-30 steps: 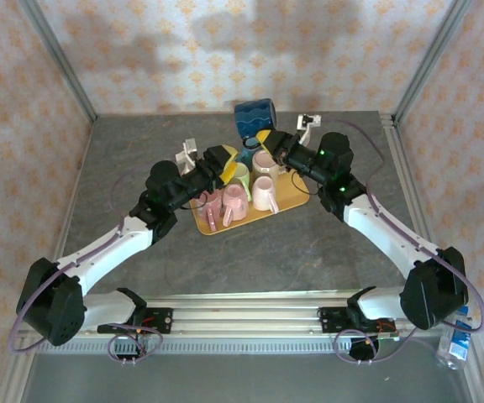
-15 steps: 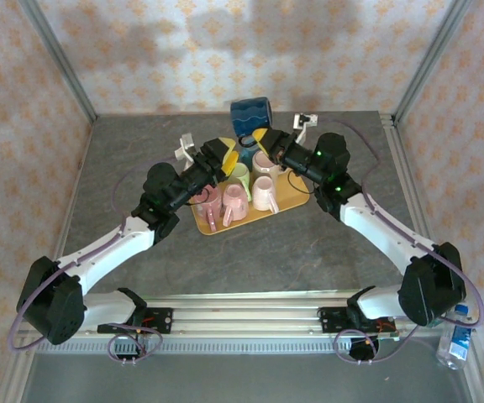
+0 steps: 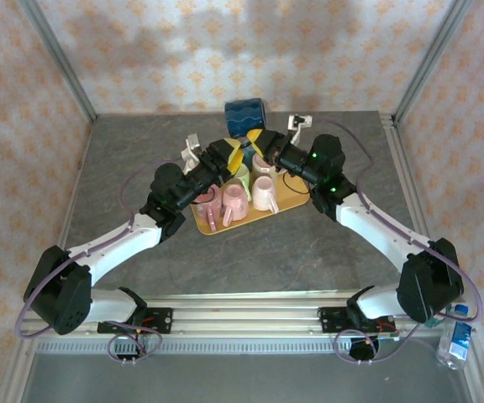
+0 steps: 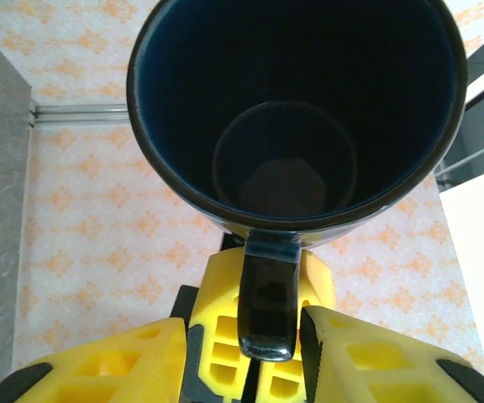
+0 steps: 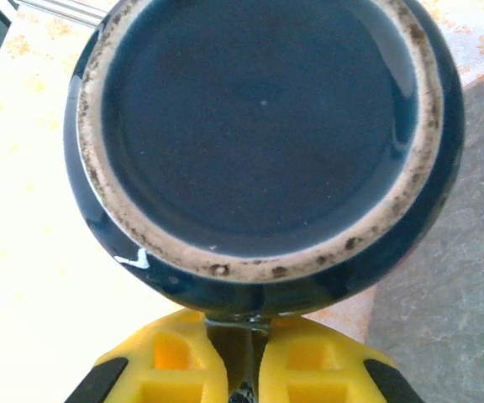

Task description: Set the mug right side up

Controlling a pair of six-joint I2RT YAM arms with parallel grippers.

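Note:
The dark blue mug [image 3: 244,116] hangs on its side in the air behind the tray. My right gripper [image 3: 260,139] is shut on its handle, and the right wrist view faces the mug's unglazed base [image 5: 263,126] with the gripper [image 5: 240,336] pinching below it. My left gripper [image 3: 236,154] comes in from the opposite side. In the left wrist view the mug's mouth [image 4: 297,109] faces the camera and the handle [image 4: 267,302] sits between the open left gripper [image 4: 244,323]; there is a gap on the left, and the right finger is close against it.
A yellow-brown tray [image 3: 297,198] under both grippers carries several mugs, pink ones [image 3: 234,204] and a green one [image 3: 240,175]. A water bottle [image 3: 455,337] stands off the table at the near right. Patterned walls close in the back and sides.
The right gripper carried the mug a little left. The left gripper moved up to it, its fingers narrowing around the handle.

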